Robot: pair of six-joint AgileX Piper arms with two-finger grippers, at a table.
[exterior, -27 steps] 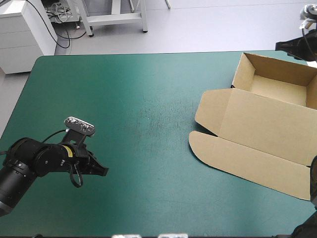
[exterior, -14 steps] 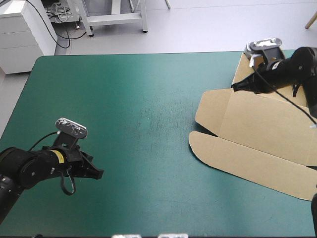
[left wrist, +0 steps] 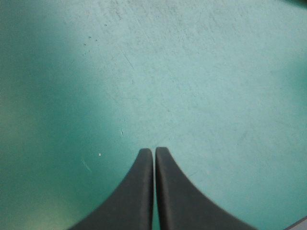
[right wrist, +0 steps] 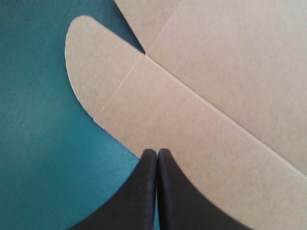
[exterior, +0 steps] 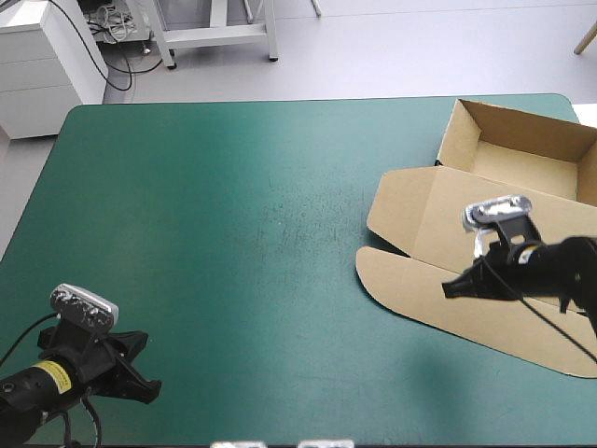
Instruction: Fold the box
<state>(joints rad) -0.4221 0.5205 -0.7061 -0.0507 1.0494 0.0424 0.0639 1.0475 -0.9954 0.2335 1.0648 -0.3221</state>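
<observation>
- The brown box lies at the right end of the teal-green cover. It is an open tray with raised walls, set by the table's far right corner.
- The lid lies flat, spreading from the box's tray toward the table's near edge. It ends in a long front flap with a rounded left end.
- The right gripper is over the box, pointing toward the rounded end of the front flap. Its two black fingers are pressed together into one pointed arch and grip nothing.
- In the right wrist view the right gripper has its tip just at the box's outer edge. Brown board lies ahead of it and to one side, and teal-green cover to the other. Two crease lines of the box meet at a notch ahead of the fingertips.
- The right gripper does not touch the box but hangs well above it.
- The left gripper is well apart from the box, at the opposite near corner of the table.
- The left wrist view shows the left gripper with its black fingers drawn together, nothing between them. Only bare, lightly scuffed teal-green cover lies ahead, with no part of the box in that view.
</observation>
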